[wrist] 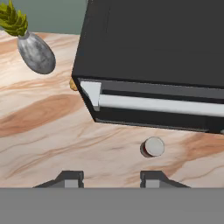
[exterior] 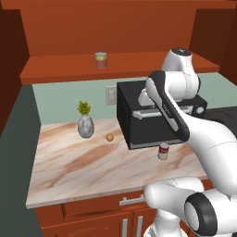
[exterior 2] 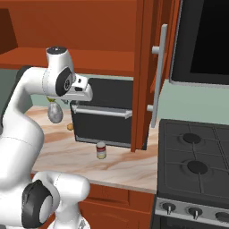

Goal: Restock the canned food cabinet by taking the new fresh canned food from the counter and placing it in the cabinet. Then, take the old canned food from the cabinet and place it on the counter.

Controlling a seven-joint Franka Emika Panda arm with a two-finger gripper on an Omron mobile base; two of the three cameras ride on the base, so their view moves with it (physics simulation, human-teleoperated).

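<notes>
Up above the counter, the gripper hangs with its fingers spread apart, empty, touching nothing. Two cans: the new fresh canned food, red over cream-white with a silver rim, stands upright on the marble just before the black toaster oven; the old canned food sits on the cabinet shelf.

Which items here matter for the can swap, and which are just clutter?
Job:
red-and-white can on the counter
red can on the cabinet shelf

Clutter:
black toaster oven
grey vase with plant
small orange ball
stove
</notes>
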